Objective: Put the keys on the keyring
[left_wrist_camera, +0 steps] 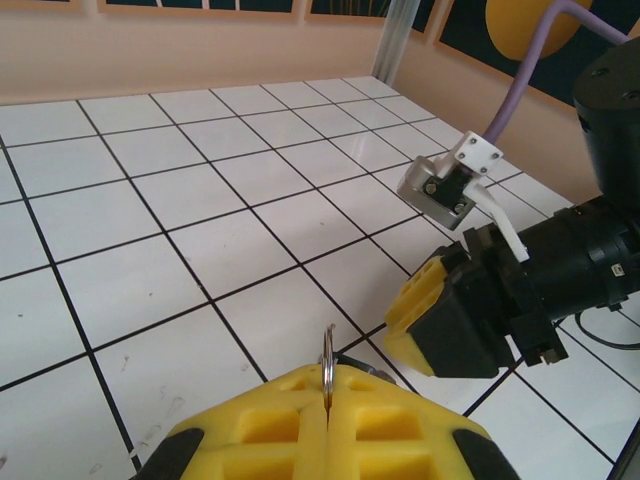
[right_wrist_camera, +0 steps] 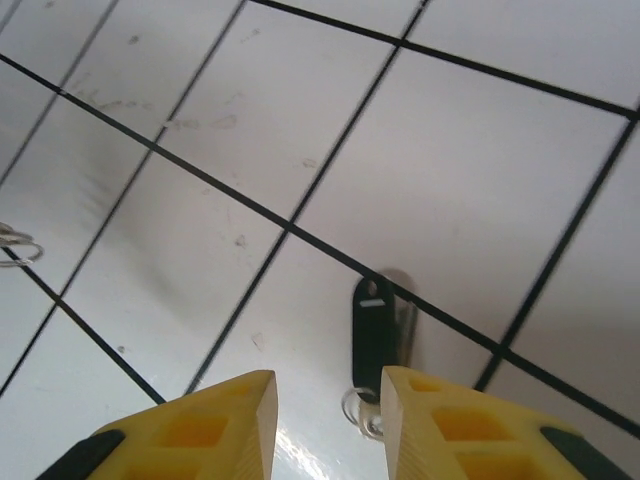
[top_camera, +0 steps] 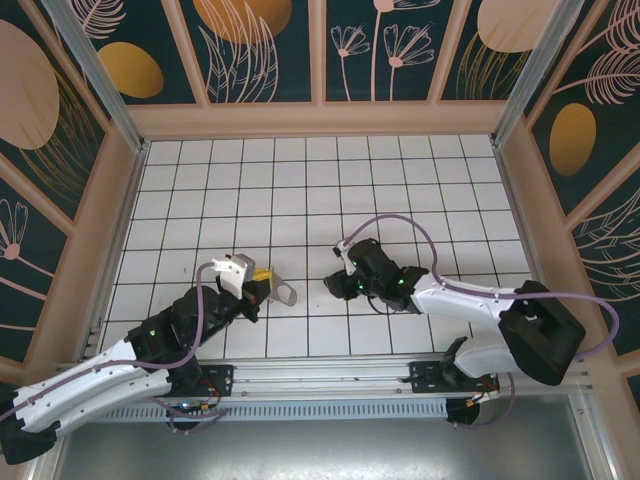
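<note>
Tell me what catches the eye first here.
The left gripper, just left of centre, pinches the thin keyring edge-on between yellow fingers. Facing it, the right gripper hangs open over a dark-headed key lying on the white tiles.

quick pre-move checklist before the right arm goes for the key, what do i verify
1. Left gripper shut on keyring: ok, ring pinched edge-on.
2. Right gripper open: ok, fingers apart.
3. Key lined up: ok, just ahead of the gap, nearer one finger.
4. Key gripped: not ok, it lies free on the tile.
5. Grippers apart: ok, gap between them in the top view.
6. Ring's split facing the key: cannot tell.
</note>
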